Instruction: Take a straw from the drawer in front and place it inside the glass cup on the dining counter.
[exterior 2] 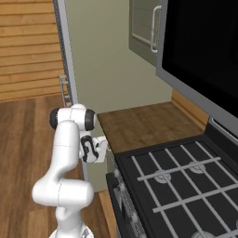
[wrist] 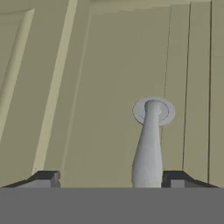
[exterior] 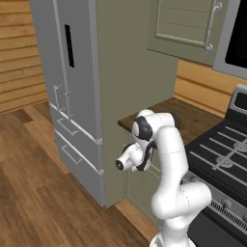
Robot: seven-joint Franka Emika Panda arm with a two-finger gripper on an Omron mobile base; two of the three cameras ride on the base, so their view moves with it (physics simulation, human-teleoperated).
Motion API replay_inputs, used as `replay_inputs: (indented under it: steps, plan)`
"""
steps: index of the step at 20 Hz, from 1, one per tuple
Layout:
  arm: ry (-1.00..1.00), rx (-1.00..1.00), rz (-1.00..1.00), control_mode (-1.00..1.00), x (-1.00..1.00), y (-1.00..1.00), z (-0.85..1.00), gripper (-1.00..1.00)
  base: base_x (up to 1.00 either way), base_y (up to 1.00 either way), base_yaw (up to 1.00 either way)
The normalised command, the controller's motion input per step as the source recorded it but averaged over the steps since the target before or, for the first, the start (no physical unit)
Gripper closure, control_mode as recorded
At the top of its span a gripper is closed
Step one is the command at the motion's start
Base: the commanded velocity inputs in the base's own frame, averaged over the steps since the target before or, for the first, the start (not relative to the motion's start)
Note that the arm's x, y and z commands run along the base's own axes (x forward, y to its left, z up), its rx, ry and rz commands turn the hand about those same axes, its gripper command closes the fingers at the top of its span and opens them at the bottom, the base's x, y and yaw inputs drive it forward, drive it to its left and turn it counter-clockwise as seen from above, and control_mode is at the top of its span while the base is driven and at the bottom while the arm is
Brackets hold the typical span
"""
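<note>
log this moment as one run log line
phase: reaching drawer | handle between open jaws, not gripped | gripper at drawer front | straw: not seen

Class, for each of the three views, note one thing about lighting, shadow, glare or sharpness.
Left base view: even, soft light; the fridge has no glare. Right base view: the black panel above the stove is flat dark, without reflection. Hand view: the silver handle on the drawer looks soft-edged up close, with shading down its stem but no hard shadow; the fingers stand apart.
</note>
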Motion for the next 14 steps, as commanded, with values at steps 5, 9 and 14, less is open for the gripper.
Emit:
replay_inputs:
  steps: [5,9,14]
  plan:
    - [-0.01,0.00,0.01,-1.00,-0.09,-0.01,0.00,1.00,0.00,0.00,0.00]
    - [-0.01,0.01,0.00,-1.00,-0.35,0.24,0.00,1.00,0.00,0.00,0.00]
    - [0.00,0.02,0.00,-1.00,-0.55,0.65,0.00,1.00,0.00,0.00,0.00]
